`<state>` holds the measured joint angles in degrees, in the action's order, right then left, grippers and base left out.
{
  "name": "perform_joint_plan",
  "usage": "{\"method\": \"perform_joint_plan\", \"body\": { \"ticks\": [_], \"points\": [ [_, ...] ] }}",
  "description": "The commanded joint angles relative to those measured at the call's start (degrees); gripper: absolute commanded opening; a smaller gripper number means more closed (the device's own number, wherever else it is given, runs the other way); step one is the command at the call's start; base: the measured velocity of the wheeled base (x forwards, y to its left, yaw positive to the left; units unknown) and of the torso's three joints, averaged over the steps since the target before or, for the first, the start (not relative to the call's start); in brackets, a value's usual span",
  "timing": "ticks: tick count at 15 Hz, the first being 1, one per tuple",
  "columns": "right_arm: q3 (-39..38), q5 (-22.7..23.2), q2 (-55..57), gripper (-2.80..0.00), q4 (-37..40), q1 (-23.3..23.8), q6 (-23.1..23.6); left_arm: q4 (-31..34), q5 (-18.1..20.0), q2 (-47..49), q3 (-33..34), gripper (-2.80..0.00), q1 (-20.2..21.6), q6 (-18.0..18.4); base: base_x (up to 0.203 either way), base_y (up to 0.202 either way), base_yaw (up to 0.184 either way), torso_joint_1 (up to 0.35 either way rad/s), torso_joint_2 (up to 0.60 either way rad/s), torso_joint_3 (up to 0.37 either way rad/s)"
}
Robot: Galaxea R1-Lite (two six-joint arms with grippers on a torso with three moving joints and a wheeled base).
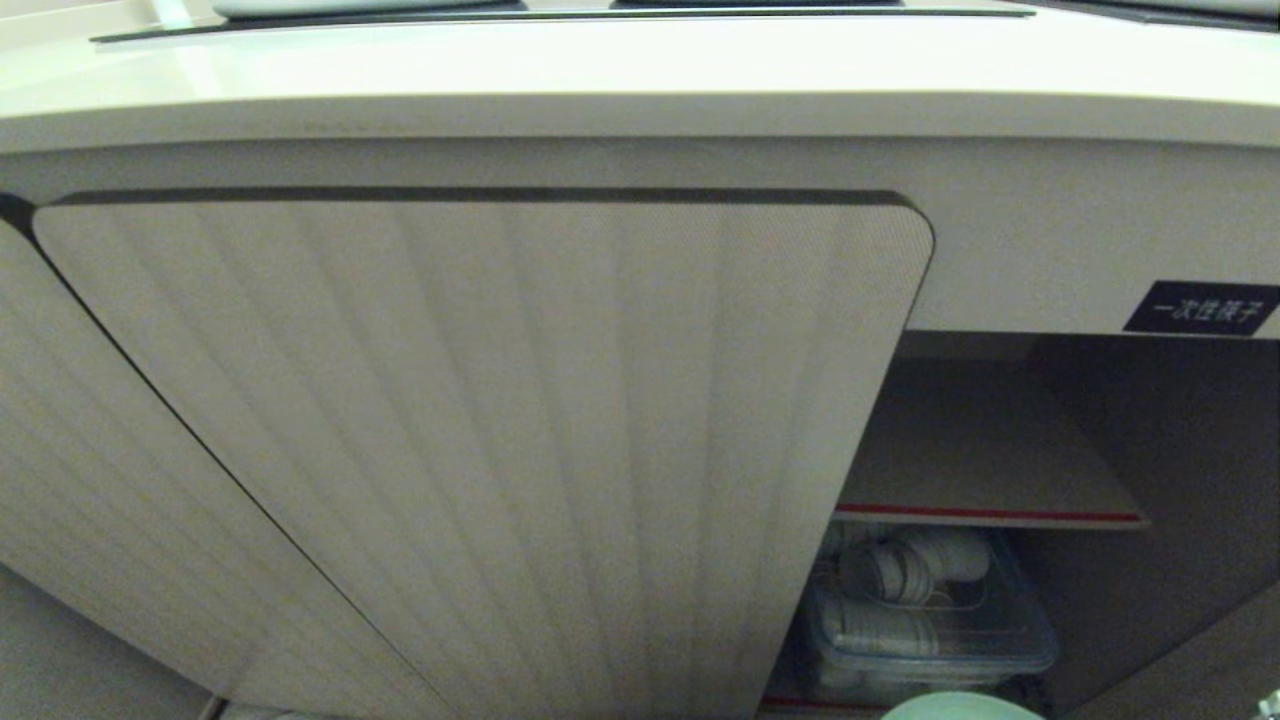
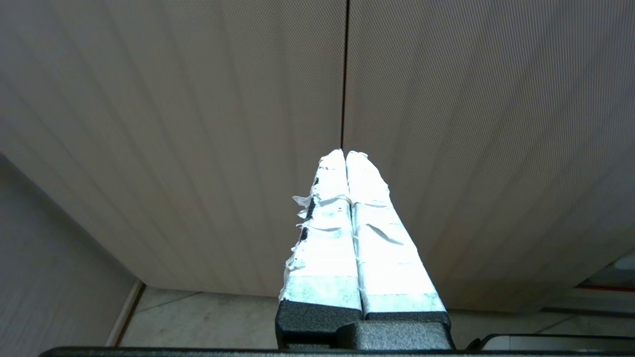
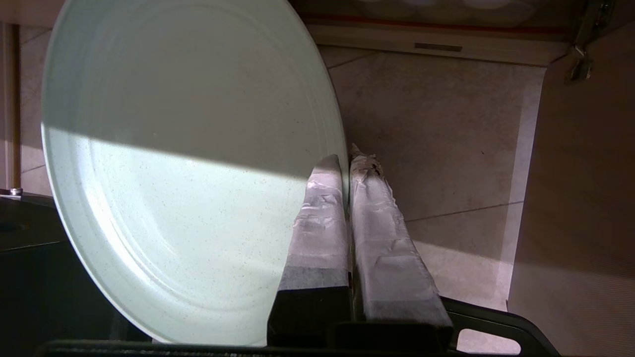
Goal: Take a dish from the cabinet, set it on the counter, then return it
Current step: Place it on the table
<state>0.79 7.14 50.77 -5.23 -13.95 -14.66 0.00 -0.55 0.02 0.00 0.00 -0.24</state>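
Your right gripper [image 3: 346,161] is pinching the rim of the mint-green plate [image 3: 188,173], which is hanging low outside the open cabinet [image 1: 990,440]. Your left gripper [image 2: 346,154] is idling, fingers pressed together. The counter [image 1: 640,70] is waiting above.

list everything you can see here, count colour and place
counter: 1, cream, along the top, over the cabinet
cabinet: 1, beige, under the counter, right side open
doors: 2 ribbed beige ones side by side left of the opening
label: 1, black with white characters, above the opening
shelf: 1, red-edged, inside the cabinet
bin: 1, clear, under the shelf, holding white crockery
dish: 1, mint green, gripped by its rim in front of the opening
floor: pale tiles, below
left gripper: 1, white-taped, shut, empty, before the doors
right gripper: 1, white-taped, shut on the dish
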Motion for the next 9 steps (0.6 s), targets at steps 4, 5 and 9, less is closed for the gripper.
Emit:
{"method": "perform_joint_plan", "body": {
  "ticks": [4,5,9],
  "points": [
    [0.0,0.1,0.3,-2.80,0.0,0.0,-0.3,0.0,-0.1,0.0,0.0,-2.80,0.0,0.0,0.000,0.000,0.000,0.000,0.00,0.000],
    [0.0,0.1,0.5,-2.80,0.0,0.0,-0.5,0.0,0.0,0.0,0.0,-2.80,0.0,0.0,0.000,0.000,0.000,0.000,0.00,0.000],
    [0.0,0.1,1.0,-2.80,0.0,0.2,-0.5,0.0,0.0,0.0,0.0,-2.80,0.0,0.0,0.000,0.000,0.000,0.000,0.00,0.000]
  ]
}}
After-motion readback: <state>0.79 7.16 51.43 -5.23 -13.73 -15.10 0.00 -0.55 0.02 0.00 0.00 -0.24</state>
